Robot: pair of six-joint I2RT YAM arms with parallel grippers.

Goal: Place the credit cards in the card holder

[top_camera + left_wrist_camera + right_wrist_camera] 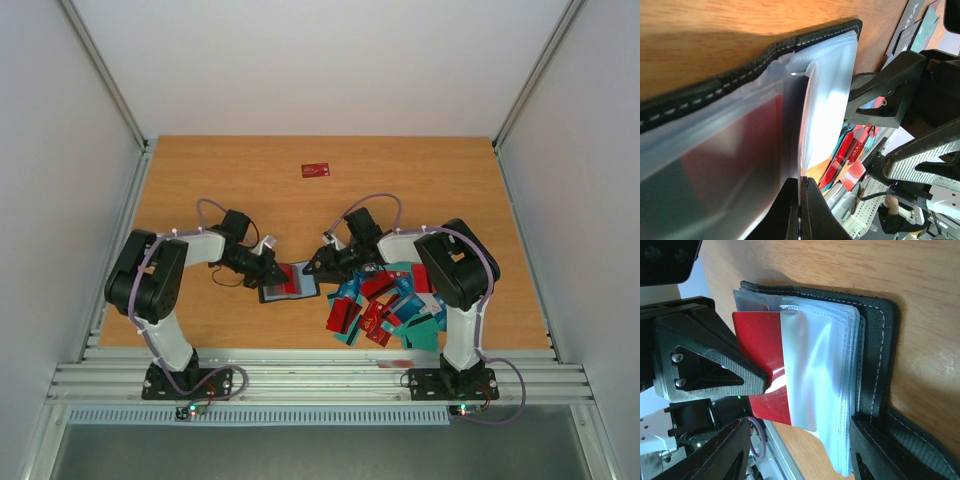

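Between the pressed-together fingers of the left gripper sits a red card, partly inside one clear sleeve of the card holder. The holder lies open on the table between the two arms. The right gripper hovers just beside it, jaws spread and gripping nothing, with the red card half inside a sleeve ahead of it. The sleeves look thin, floppy and slick, so a pinch at the free edge suits them. The cards look light and stiff, probably best taken by a short edge. Both forearms reach low and inward, wrists angled toward each other. Loose credit cards lie heaped near the right arm's base.
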